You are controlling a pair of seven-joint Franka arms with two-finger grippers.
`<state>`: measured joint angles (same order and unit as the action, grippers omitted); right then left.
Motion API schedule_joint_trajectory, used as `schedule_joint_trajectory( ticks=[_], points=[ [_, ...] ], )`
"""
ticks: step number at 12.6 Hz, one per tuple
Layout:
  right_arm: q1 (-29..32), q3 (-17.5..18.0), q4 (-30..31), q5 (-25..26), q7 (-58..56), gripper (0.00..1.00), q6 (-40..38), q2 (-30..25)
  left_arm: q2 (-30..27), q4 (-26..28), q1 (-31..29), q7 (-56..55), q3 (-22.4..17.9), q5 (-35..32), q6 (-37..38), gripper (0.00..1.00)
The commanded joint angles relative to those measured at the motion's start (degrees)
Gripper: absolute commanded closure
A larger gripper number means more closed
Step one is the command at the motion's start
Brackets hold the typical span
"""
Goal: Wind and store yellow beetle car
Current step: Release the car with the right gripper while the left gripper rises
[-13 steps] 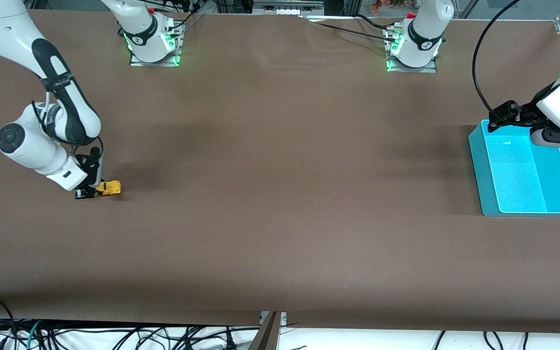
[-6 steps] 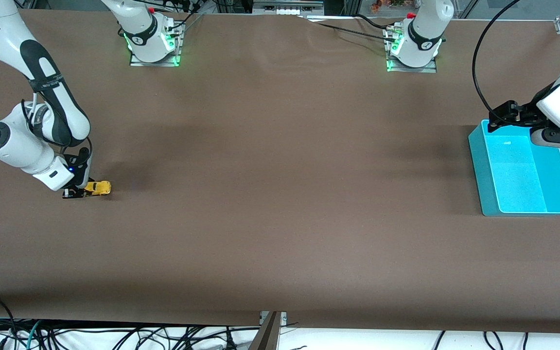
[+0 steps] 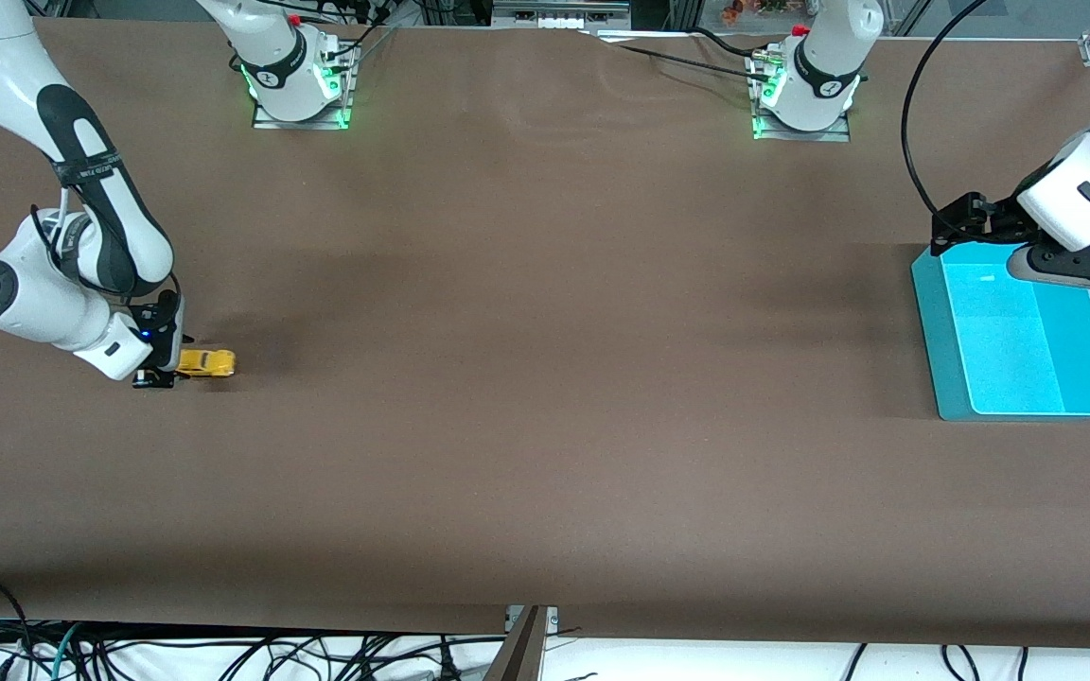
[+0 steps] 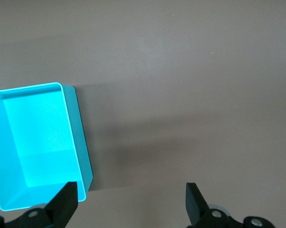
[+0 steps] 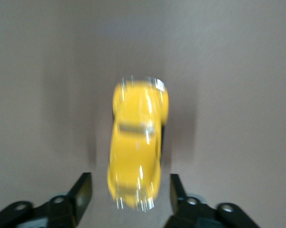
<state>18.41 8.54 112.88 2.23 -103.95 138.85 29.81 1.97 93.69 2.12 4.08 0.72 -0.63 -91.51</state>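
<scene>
The yellow beetle car [image 3: 206, 362] stands on the brown table near the right arm's end. My right gripper [image 3: 157, 376] is low at the table just beside it, open. In the right wrist view the car [image 5: 137, 152] has one end between my spread fingers [image 5: 83, 191], with a gap on each side, and the rest pointing away from the gripper [image 5: 129, 195]. My left gripper [image 3: 948, 231] is open and empty over the edge of the teal bin [image 3: 942, 369]. The bin also shows in the left wrist view [image 4: 78, 137], beside the left gripper [image 4: 131, 204].
The teal bin holds nothing and stands at the left arm's end of the table. The two arm bases [image 3: 299, 85] [image 3: 800, 95] stand along the table's edge farthest from the front camera. Cables hang below the table's edge nearest that camera.
The right gripper let go of the car; the car now sits roughly where it was. The left arm moved slightly.
</scene>
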Motion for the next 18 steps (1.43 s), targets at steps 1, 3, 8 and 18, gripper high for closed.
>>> schedule_joint_trajectory(
  ticks=[1,3,8,18],
  points=[
    [-1.6,1.5,-7.9,-1.2,1.7,0.00,-8.3,0.6,0.5,-1.7,0.2,-0.7,-0.1,-1.2,1.3,0.00],
    [-3.4,2.4,-11.5,-0.7,5.2,0.00,-12.6,-0.4,0.5,-1.7,0.2,-0.7,-0.2,-1.2,1.4,0.00],
    [-7.5,3.8,-11.8,0.6,17.7,0.00,-17.9,-9.4,0.5,-1.7,0.2,-0.7,-0.1,-1.2,1.4,0.00],
    [-11.4,3.6,-10.7,-1.2,73.6,0.00,-33.8,-27.4,0.6,-1.8,0.2,-0.7,-0.2,-1.2,1.4,0.00]
  ],
)
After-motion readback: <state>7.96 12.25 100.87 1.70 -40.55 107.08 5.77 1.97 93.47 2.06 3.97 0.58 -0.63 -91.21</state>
